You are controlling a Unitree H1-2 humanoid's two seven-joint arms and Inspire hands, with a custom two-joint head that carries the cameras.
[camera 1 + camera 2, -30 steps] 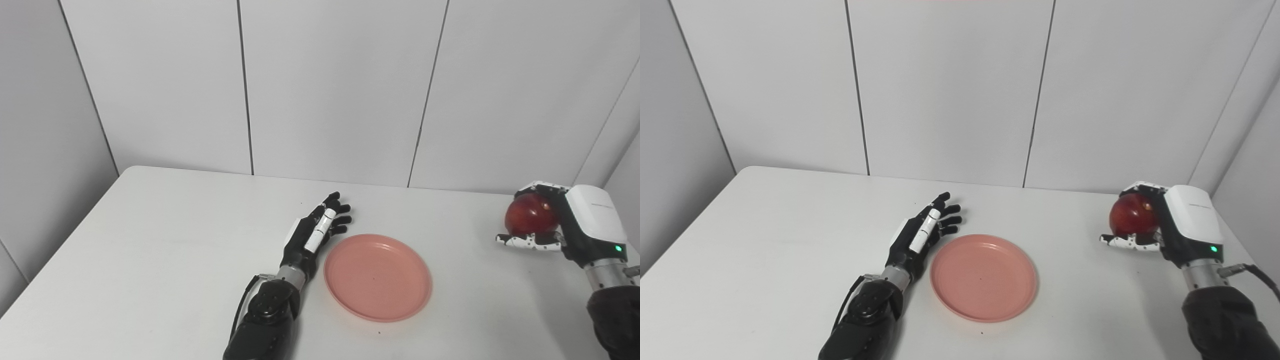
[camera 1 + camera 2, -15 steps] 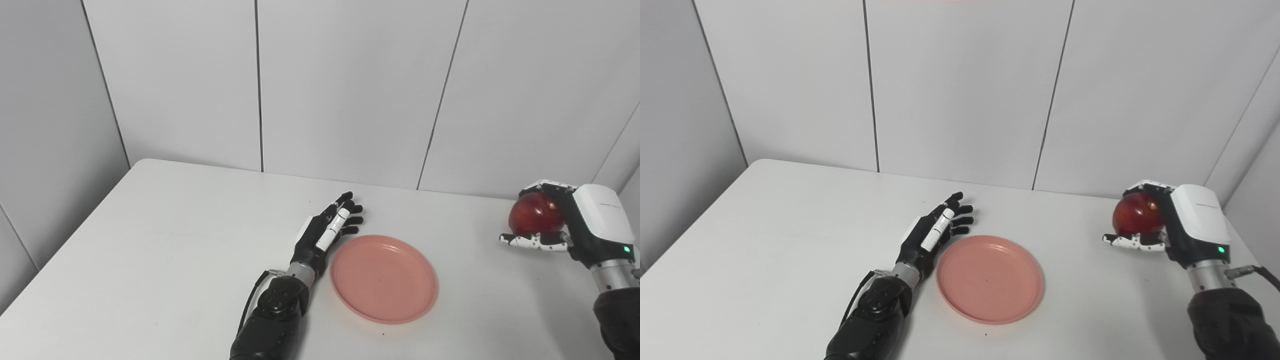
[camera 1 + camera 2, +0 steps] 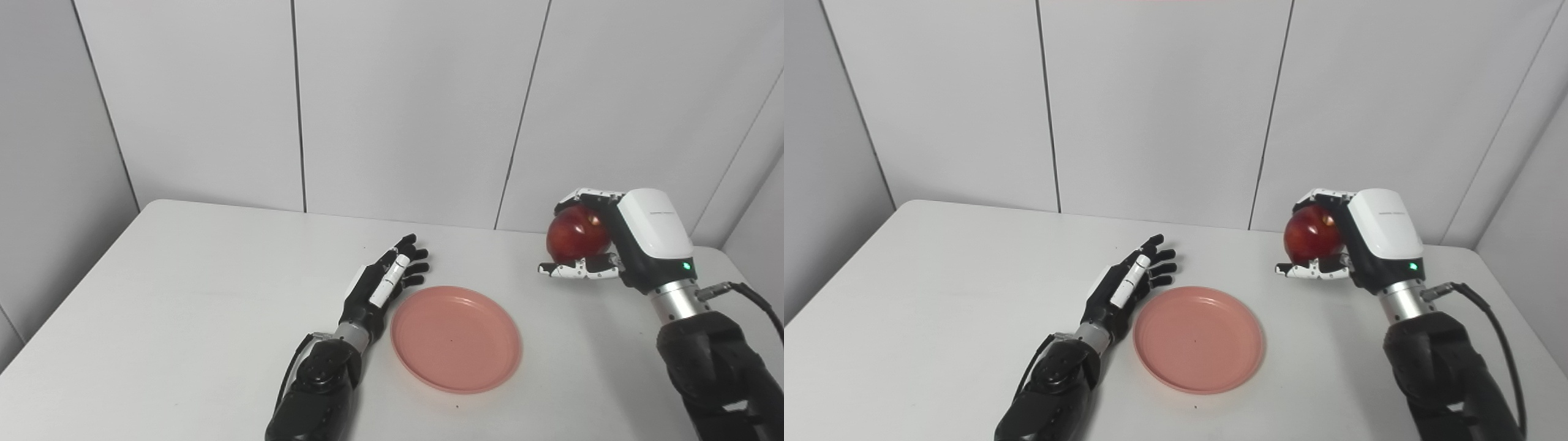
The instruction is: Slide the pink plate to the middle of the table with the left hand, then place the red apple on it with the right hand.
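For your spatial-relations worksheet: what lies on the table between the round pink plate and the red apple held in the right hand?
Nothing: only bare white table separates the round pink plate from the red apple in the right hand, in both eye views.

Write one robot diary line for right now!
left hand: open beside round pink plate | right hand: holding shiny red apple above table | plate: empty

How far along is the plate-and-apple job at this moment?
Done: the pink plate lies near the table's middle, with the open left robot hand beside its rim. In hand: the right robot hand grips the red apple in the air, right of the plate. Left: carry it over and set it down.
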